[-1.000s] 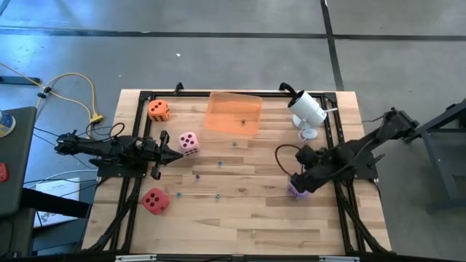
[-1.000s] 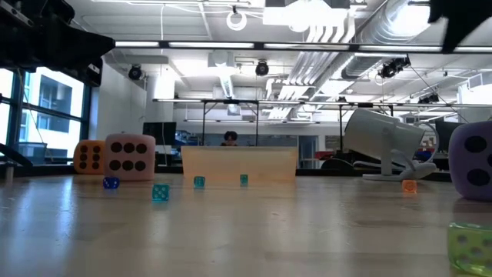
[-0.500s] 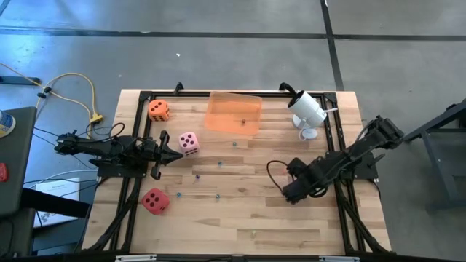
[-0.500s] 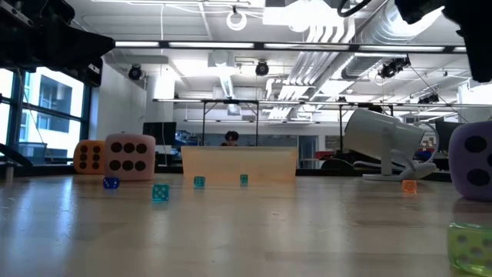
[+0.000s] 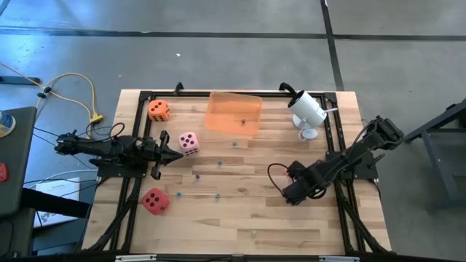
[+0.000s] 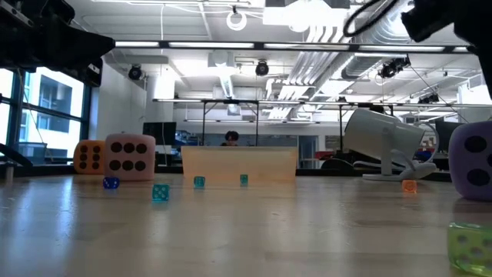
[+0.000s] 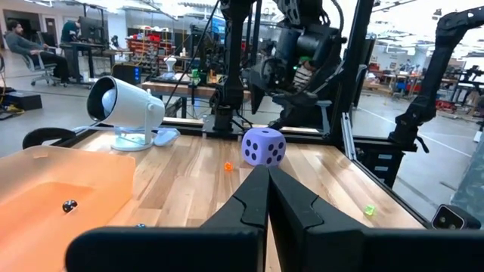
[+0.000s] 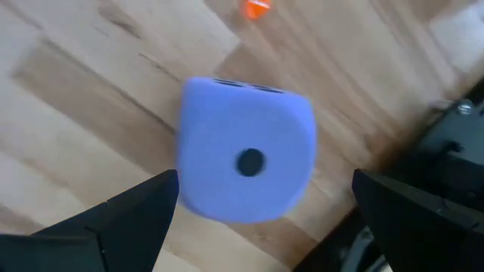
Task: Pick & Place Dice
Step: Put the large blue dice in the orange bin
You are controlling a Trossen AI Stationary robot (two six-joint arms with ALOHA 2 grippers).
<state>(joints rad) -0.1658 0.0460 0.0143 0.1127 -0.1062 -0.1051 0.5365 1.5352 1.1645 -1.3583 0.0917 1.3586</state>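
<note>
The purple die (image 8: 246, 159) rests on the table near its right edge, one pip up. My right gripper (image 8: 265, 185) hangs open straight above it, pointing down, one finger (image 8: 128, 215) on each side, clear of it. In the high view this gripper (image 5: 293, 193) hides the die. The pink die (image 5: 188, 143), orange die (image 5: 159, 110) and red die (image 5: 155, 199) sit on the left half of the table. My left gripper (image 5: 177, 154) stays shut at the left, held level near the pink die.
A translucent orange tray (image 5: 234, 113) stands at the far middle with a tiny dark die inside. A white lamp (image 5: 307, 109) stands at the far right. Several tiny coloured dice lie scattered on the wood, among them a green one (image 6: 469, 246) and an orange one (image 8: 255, 7).
My right gripper has come down and shifted toward the table's near edge, tipping until it points straight down over the purple die, which it now covers in the high view. Its fingers have stayed open. The dice have not moved.
</note>
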